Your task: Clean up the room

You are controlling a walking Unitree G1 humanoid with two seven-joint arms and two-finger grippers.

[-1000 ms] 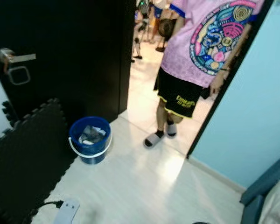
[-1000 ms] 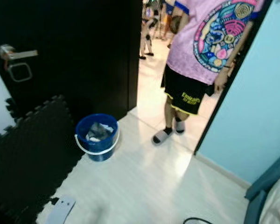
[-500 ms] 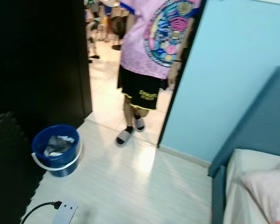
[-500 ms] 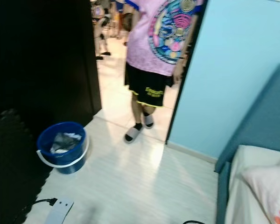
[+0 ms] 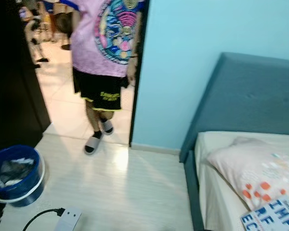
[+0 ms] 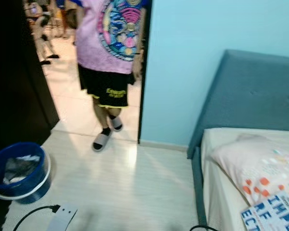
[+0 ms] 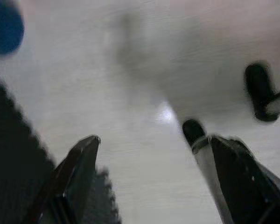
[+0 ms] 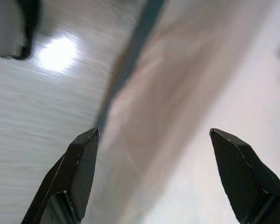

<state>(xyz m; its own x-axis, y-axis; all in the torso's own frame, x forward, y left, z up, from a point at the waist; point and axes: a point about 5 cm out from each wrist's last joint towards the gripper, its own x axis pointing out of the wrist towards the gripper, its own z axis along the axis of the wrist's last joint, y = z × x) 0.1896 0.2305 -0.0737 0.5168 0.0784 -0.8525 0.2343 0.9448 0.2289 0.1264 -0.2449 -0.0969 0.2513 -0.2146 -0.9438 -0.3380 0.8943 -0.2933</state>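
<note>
Left gripper [image 7: 149,177]: spread wide, holding nothing, above the floor.
Right gripper [image 8: 151,172]: likewise spread, unladen.
Booklet [image 5: 272,216]: on the bed [image 5: 216,192], beside the pillow [image 5: 255,168].
Handling: you'd likely find it light, floppy; pinch its edge.

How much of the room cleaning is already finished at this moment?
Looks done: the round blue plastic bucket on the floor already holds crumpled rubbish. In hand: nothing; the left end effector and right end effector are both open and empty. Left: the blue-lettered white booklet on the bed.
</note>
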